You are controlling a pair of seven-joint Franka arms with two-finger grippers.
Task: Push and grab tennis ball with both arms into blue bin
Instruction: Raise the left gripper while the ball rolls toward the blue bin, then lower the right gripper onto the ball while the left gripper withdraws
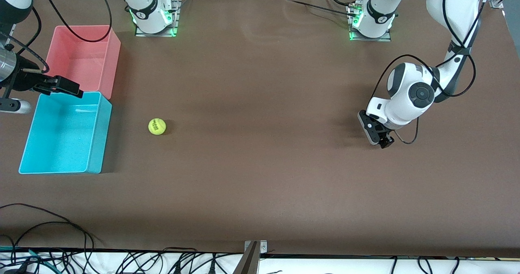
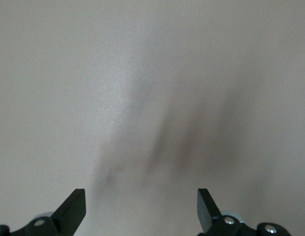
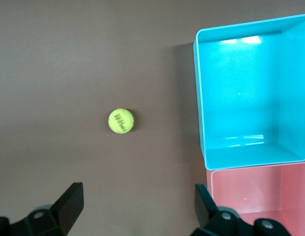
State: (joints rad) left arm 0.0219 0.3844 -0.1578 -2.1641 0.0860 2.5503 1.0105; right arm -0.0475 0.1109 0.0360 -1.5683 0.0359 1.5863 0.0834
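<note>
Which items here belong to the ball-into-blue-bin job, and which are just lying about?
Part of the job:
- tennis ball, on the table beside the blue bin
- blue bin, nothing in it
- left end effector, open, low over bare table
- right end effector, open, above the bins

Lying about:
- pink bin, touching the blue bin
- cables at the table edge
</note>
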